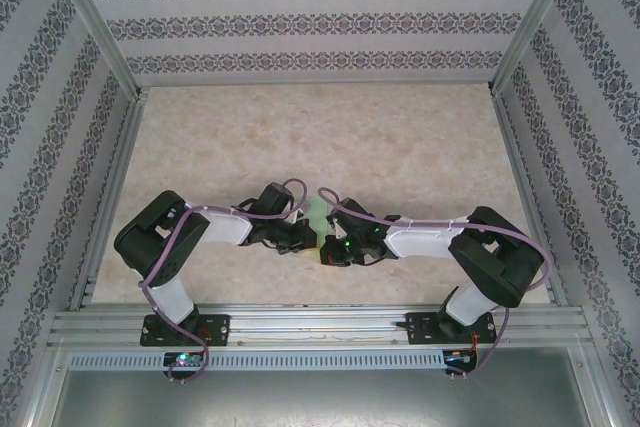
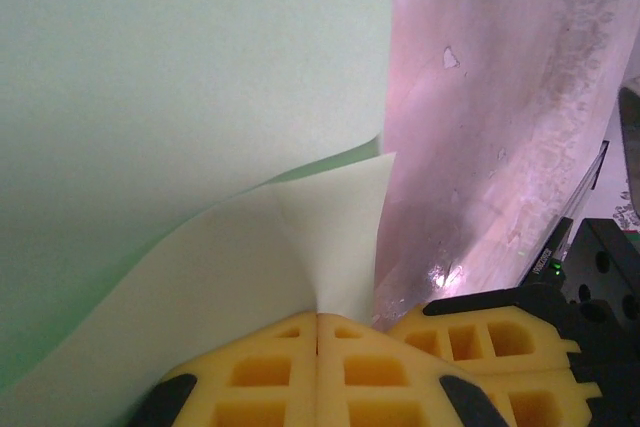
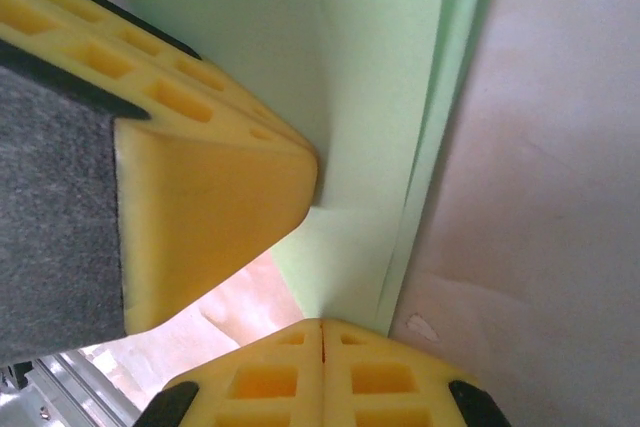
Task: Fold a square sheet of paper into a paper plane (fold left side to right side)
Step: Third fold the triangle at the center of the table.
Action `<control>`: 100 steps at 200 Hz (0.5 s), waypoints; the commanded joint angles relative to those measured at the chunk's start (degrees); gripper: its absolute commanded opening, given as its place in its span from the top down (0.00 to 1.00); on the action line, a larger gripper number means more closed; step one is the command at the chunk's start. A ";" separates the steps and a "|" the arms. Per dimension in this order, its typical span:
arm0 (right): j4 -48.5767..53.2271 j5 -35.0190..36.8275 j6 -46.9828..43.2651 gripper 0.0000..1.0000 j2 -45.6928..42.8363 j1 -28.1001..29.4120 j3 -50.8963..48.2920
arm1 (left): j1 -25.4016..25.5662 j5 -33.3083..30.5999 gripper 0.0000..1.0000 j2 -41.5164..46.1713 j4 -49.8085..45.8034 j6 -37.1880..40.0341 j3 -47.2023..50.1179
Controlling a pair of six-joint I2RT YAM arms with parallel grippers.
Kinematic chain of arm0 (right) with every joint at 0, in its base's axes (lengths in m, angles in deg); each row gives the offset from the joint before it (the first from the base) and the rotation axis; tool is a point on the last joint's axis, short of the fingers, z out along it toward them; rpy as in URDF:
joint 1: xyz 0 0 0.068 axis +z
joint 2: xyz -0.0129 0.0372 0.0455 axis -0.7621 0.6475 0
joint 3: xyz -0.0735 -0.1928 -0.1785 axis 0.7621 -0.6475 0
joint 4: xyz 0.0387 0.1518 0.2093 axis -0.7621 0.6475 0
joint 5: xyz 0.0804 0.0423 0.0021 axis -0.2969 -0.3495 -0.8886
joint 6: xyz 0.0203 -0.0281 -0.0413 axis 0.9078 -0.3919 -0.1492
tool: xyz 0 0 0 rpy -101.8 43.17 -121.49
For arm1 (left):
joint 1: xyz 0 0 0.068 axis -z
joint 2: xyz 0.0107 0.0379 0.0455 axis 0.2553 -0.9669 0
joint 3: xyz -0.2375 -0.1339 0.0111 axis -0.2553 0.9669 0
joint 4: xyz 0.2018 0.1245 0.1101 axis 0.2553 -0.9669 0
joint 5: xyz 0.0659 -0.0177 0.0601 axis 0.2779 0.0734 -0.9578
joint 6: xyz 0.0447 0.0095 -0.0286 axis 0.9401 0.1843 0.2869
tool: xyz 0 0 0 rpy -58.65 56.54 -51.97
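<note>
Here, both arms bent inward, meeting over table (image 1: 400, 137) centre near front edge. Between them green sheet (image 1: 318, 213) on table, partly doubled over, layered edges showing in right wrist view. Fingers of left pincer (image 2: 317, 325) pressed together on corner of lifted pale flap. Fingers of right pincer (image 3: 322, 329) pressed together on sheet's layered edge, just beside left pincer's fingers.

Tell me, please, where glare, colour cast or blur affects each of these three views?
Top external: even light, sharp, with soft shadows only. Left wrist: a pink cast over the table, with a bright glint low down. Right wrist: the square sheet of paper is partly shadowed by the left gripper, its layered edge crisp, no glare.
</note>
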 commanded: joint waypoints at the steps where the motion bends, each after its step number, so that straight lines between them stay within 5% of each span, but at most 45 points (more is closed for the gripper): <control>1: 13.33 7.04 -1.54 1.00 2.25 -1.11 -2.84 | -0.58 -5.78 1.00 -2.16 -2.52 1.81 -0.03; 100: 14.31 6.69 -1.67 1.00 2.51 -1.08 -1.99 | -10.32 -3.97 1.00 -1.83 -4.33 6.96 -0.46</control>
